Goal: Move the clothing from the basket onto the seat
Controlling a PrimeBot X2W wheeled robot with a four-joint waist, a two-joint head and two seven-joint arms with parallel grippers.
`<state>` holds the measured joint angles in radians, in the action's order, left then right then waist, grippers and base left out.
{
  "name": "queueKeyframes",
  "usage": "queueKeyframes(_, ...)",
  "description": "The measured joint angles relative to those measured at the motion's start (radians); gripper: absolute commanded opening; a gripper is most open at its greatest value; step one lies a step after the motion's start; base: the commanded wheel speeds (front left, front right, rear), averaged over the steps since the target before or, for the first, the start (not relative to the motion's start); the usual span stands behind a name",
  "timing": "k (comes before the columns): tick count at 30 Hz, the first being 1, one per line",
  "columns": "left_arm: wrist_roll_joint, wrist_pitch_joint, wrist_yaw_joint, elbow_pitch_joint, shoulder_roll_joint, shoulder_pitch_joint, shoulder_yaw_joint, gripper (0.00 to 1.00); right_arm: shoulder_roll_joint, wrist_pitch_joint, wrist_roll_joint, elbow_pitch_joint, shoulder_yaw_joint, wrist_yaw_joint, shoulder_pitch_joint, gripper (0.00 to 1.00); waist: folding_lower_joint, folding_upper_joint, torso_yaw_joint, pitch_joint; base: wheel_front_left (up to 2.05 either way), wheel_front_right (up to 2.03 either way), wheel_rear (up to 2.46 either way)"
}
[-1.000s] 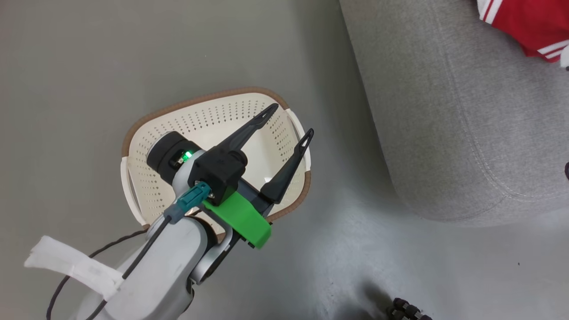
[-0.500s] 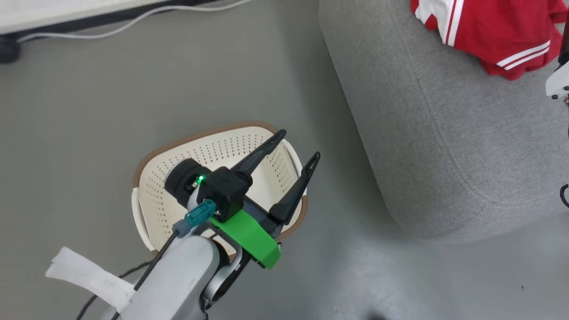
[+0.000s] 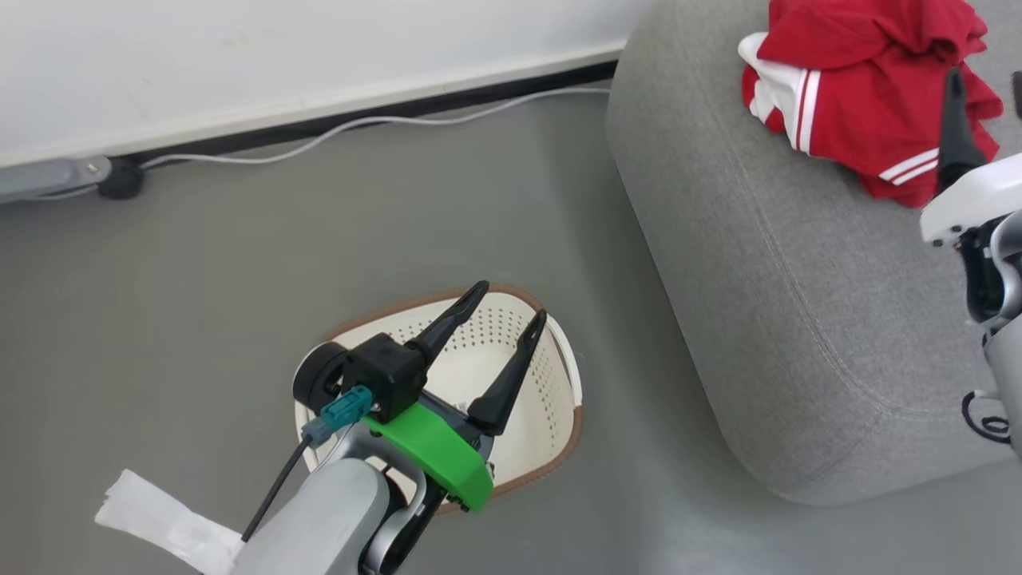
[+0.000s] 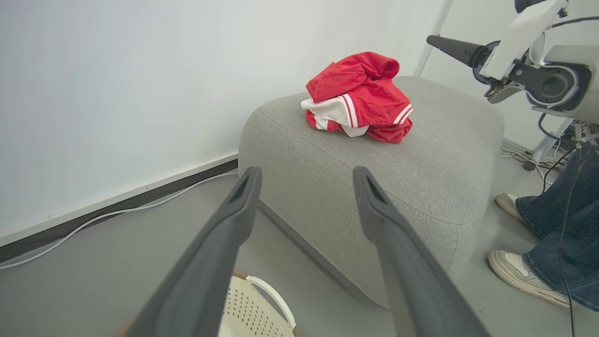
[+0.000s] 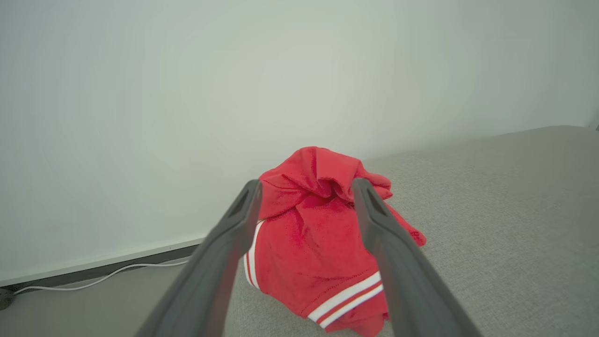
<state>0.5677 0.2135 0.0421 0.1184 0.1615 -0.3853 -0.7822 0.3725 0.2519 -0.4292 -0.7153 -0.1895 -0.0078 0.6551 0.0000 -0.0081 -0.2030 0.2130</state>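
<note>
On the seat [image 3: 766,303] top, nr its wall-side edge: the clothing [image 3: 862,120], bunched in 1 red heap w/ white bands showing (folds too tangled to tell 1 garment from another). Lying fully on the cushion, well back from the rounded front corner.

On the floor [image 3: 239,279], beside the seat's rounded end but not touching it: the basket [image 3: 551,431], upright, perforated side and bottom on show.

Above the basket: left hand [image 3: 511,300], released, 2 fingers spread wide, gripping nothing.

Over the seat, just beside the heap: right hand [image 3: 985,76], also released, nothing clamped. In right wrist view, heap seen betw. the 2 fingers; contact not clear.

Along the wall base: 1 white cable [image 3: 383,124].

In left wrist view, past the seat's far end: a person's 2 pale shoes [image 4: 514,274] and blue jeans [image 4: 561,234].
</note>
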Motion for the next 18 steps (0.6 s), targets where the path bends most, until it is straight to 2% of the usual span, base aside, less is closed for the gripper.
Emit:
queueKeyframes(8,0.028,0.011,-0.027,0.036,0.007,0.046,0.047,1.0,-0.052,0.0,0.001,0.066,-0.023,0.016,-0.083,1.0,0.0,0.0,0.06,-0.079,0.0,0.0,0.0)
queueKeyframes(13,0.037,0.018,-0.061,0.06,0.017,0.075,0.091,1.0,-0.079,0.0,0.007,0.103,-0.038,0.018,-0.142,1.0,0.0,0.0,0.096,-0.123,0.0,0.0,0.0)
queueKeyframes(18,0.04,0.026,-0.099,0.081,0.051,0.11,0.154,1.0,-0.109,0.0,0.007,0.144,-0.041,0.015,-0.2,1.0,0.0,0.0,0.127,-0.161,0.0,0.0,0.0)
